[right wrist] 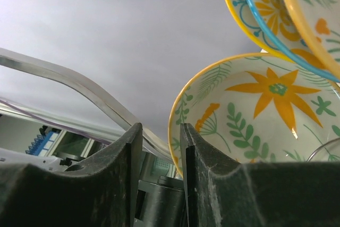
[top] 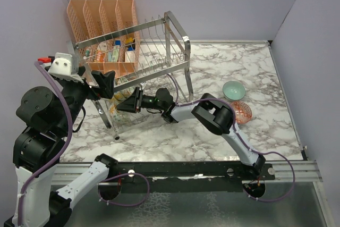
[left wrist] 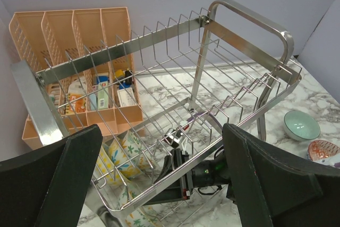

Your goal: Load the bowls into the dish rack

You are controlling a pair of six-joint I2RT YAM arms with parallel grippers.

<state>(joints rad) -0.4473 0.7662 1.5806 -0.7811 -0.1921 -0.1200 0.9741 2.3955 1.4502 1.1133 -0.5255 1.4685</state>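
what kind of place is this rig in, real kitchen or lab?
Likely a lab test cell staged as a kitchen counter: plain lavender walls box in a marble-patterned tabletop, the robot arms bolt to a metal rail at its near edge, and a chrome dish rack holds painted bowls.

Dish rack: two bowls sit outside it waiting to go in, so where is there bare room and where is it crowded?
The upper tier of the dish rack is bare from end to end. The lower tier is free toward the tall end frame; its left end is crowded with bowls, with the right claw close by.
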